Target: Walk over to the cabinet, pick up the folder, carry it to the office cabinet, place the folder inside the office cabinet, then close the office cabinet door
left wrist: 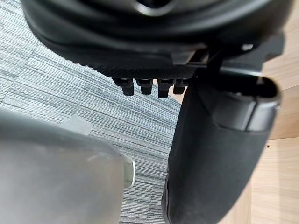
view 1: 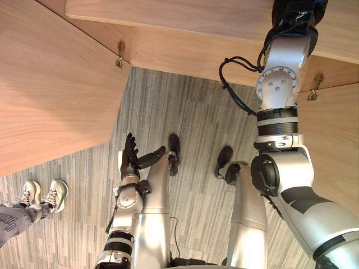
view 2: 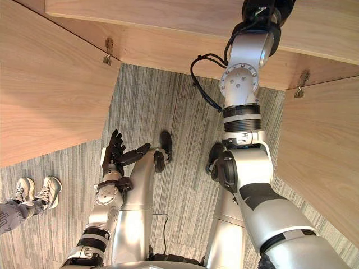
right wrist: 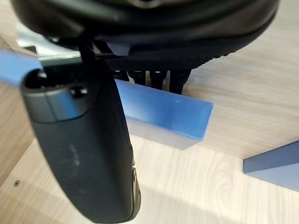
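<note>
A light blue folder [right wrist: 163, 109] lies on the wooden shelf [right wrist: 247, 79] inside the office cabinet. My right hand [right wrist: 88, 140] is right at it: the thumb crosses in front of the folder, and the straight fingers [right wrist: 154, 77] end at its top edge. From the head, the right arm reaches up into the cabinet, where the right hand [view 1: 294, 11] is partly hidden. My left hand [view 1: 130, 151] hangs open beside my body, holding nothing.
Both cabinet doors stand open, the left door [view 1: 50, 84] and the right door [view 1: 336, 140], with hinges [view 1: 120, 54] at the frame. A darker blue folder corner [right wrist: 275, 168] lies nearby on the shelf. A person's shoes [view 1: 42, 193] stand on the grey floor at the left.
</note>
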Controlling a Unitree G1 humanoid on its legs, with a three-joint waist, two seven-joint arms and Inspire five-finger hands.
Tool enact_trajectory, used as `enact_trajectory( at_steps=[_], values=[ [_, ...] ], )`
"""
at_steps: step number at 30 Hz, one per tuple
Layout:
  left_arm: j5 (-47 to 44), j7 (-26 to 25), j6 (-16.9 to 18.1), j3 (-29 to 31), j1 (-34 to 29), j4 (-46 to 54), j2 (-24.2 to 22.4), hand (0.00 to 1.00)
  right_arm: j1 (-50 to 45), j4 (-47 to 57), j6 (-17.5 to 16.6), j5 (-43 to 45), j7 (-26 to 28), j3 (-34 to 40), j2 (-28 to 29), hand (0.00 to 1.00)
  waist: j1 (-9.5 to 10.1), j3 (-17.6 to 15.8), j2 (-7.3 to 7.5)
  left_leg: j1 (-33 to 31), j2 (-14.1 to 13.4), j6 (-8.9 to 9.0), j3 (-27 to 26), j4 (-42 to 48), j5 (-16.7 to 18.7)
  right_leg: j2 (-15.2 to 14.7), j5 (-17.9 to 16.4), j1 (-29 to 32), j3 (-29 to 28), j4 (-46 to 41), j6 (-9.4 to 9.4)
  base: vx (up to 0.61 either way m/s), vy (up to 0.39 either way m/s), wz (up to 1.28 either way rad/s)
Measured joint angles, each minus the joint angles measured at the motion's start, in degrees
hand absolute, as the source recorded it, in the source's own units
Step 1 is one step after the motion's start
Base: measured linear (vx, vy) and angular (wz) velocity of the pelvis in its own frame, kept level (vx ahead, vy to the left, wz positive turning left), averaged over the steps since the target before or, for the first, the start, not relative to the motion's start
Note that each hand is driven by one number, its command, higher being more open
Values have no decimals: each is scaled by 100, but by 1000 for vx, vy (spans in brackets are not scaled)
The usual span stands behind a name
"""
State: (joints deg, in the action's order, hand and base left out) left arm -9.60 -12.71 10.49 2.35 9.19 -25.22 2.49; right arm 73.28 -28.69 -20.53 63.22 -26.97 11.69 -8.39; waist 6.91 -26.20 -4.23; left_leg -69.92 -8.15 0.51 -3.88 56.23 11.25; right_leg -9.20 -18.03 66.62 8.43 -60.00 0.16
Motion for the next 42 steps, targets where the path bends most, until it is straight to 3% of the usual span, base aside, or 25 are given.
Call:
enact_trajectory(
  at_steps=[4,8,13,18,19,23,26,33,42],
  values=[
    [-3,-73,-12,18,25,-23,26,100,-47,4,90,-334,-9,-381,-35,100,-47,0,0,16,-57,-1,-20,9,1,38,9,-39,18,42,-7,-18,-6,-3],
    [-56,-77,-19,28,31,-47,89,100,-427,261,492,-974,179,-1260,-256,100,-171,15,24,73,-140,-9,-94,-21,7,94,41,-86,3,123,-6,-25,-10,-8],
    [-56,-29,74,51,45,-191,111,100,-1154,312,1152,-2731,892,-2153,-1012,100,-361,19,31,169,-210,-29,-147,-54,19,155,110,-190,-19,247,16,-28,-1,-8],
    [-49,147,149,51,43,-406,230,100,-1690,404,1201,-4174,1378,-2473,-1684,100,-467,59,108,297,-249,-38,-244,-194,14,189,199,-270,-72,424,42,-26,-4,-9],
    [-49,184,166,50,43,-451,271,100,-1765,437,1196,-4537,1472,-2584,-1867,0,-492,69,127,319,-258,-39,-260,-210,14,197,209,-292,-77,456,46,-22,-10,-7],
    [-48,259,199,50,49,-641,324,100,-1871,447,1254,-5964,1719,-2846,-2218,0,-520,111,208,471,-272,-40,-320,-330,13,210,226,-415,-95,568,53,-6,-5,-2],
    [-41,336,190,47,48,-697,327,100,-1987,473,1221,-6511,1769,-2885,-2334,0,-489,127,239,560,-270,-40,-329,-409,13,212,227,-514,-78,658,55,0,0,0],
    [-25,497,197,6,49,-703,375,100,-2044,538,1149,-6458,2130,-3029,-2987,0,-464,146,274,570,-271,-41,-338,-503,12,212,227,-556,-31,768,56,0,0,0],
    [60,550,198,4,53,-723,371,100,-2183,552,1160,-6418,2243,-3134,-2988,0,-439,146,274,601,-276,-41,-376,-565,12,212,227,-556,-32,810,56,-11,-3,0]
  ],
)
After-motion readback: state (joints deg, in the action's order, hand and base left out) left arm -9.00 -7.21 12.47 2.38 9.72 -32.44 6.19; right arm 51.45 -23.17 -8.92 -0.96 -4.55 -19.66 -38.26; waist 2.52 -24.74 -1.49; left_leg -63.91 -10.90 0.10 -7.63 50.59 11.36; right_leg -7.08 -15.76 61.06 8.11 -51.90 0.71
